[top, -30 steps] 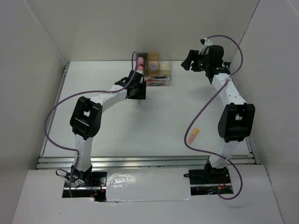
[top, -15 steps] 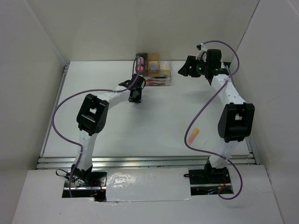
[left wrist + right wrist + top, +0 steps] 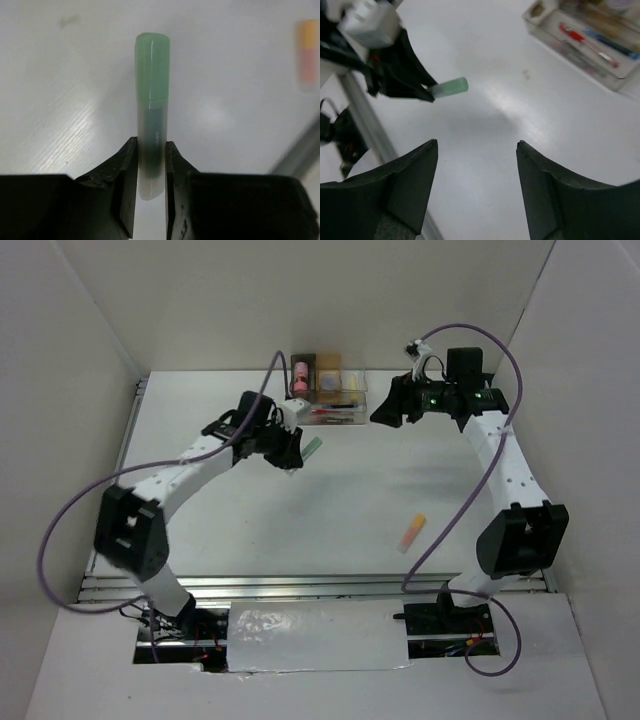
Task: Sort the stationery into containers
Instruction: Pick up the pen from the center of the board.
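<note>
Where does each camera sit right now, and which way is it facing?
Top external: above and behind the robot, looking down at the table; left arm and right arm show whole.
Left wrist: on the left arm, looking down at the table; left gripper pinches a green marker.
Right wrist: looks past the open right gripper toward the clear tray and the left gripper.
Shared: all three show the green marker.

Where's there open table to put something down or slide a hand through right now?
Bare table spans the middle, between the left hand holding the green marker and the orange marker; the far-left corner is bare too. It is crowded at the far edge, around the containers and the right hand.
</note>
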